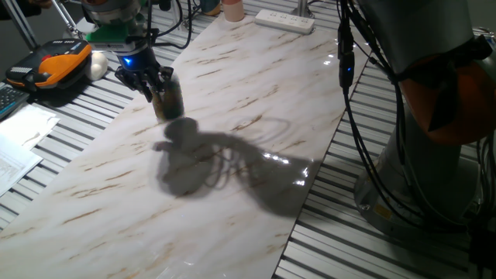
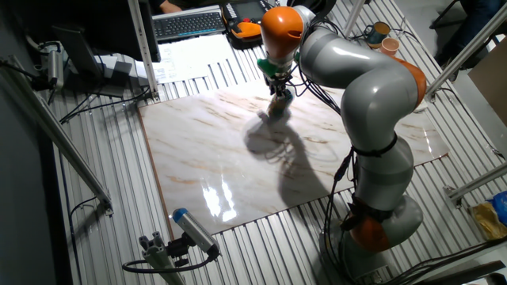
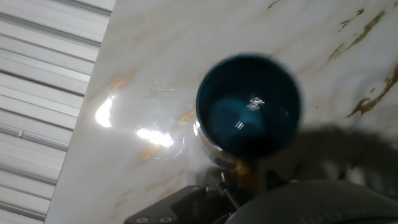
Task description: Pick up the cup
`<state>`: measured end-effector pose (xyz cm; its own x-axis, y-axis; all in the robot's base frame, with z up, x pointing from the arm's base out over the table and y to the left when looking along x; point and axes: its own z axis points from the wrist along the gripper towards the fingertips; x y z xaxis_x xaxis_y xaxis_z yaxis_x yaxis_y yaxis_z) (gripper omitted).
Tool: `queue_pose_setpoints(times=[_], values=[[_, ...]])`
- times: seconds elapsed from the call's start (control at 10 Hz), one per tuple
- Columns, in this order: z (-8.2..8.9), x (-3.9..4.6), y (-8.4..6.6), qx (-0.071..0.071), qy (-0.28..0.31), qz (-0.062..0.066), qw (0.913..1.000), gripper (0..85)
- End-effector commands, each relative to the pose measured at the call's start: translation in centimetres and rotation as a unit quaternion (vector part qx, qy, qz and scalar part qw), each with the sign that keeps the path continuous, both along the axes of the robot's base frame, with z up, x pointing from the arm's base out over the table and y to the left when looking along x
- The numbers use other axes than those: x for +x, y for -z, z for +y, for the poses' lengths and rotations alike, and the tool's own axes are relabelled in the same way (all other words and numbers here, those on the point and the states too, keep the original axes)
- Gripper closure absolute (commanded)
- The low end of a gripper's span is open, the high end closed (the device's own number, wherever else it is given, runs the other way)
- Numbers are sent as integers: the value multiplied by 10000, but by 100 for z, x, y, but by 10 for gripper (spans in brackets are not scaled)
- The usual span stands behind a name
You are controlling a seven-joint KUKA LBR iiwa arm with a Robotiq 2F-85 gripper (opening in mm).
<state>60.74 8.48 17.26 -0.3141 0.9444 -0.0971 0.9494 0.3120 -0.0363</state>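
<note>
One arm, one gripper, one task cup.

The small dark navy-blue cup [image 1: 169, 99] is held upright above the pale marble-patterned tabletop [image 1: 232, 155], near its far left edge in one fixed view. From the other fixed view the cup [image 2: 279, 103] is in the air near the far edge of the slab, under the arm's orange wrist joint [image 2: 282, 28].

The black two-finger gripper [image 1: 147, 80] is above the tabletop with the cup, fingers against its upper left side in one fixed view. The fingers hold the cup clear of the tabletop.

Hand view: looks straight down into the cup [image 3: 247, 106]. One round opening, blue-teal inside, with two small glints on the bottom. A bit of yellow-gold shows at the cup's lower edge, next to dark gripper hardware [image 3: 205, 202] at the frame bottom. The picture is blurred.

Elsewhere: one white power strip [image 1: 284, 21] at the far end of the tabletop; one pale pink cup [image 1: 232, 9] beside it; one orange-and-black handheld device [image 1: 54, 62] off the slab to the left; one dark keyboard [image 2: 190, 22] in the other fixed view. One large arm shadow [image 1: 225, 167] lies across the slab's middle.
</note>
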Motion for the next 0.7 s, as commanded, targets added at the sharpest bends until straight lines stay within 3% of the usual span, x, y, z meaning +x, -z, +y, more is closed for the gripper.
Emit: queue_pose_setpoints(times=[0.0, 0.6], values=[[0, 0, 0, 0, 0, 0, 10000, 510], [0, 1, 0, -36, 11, 21, 10000, 510]])
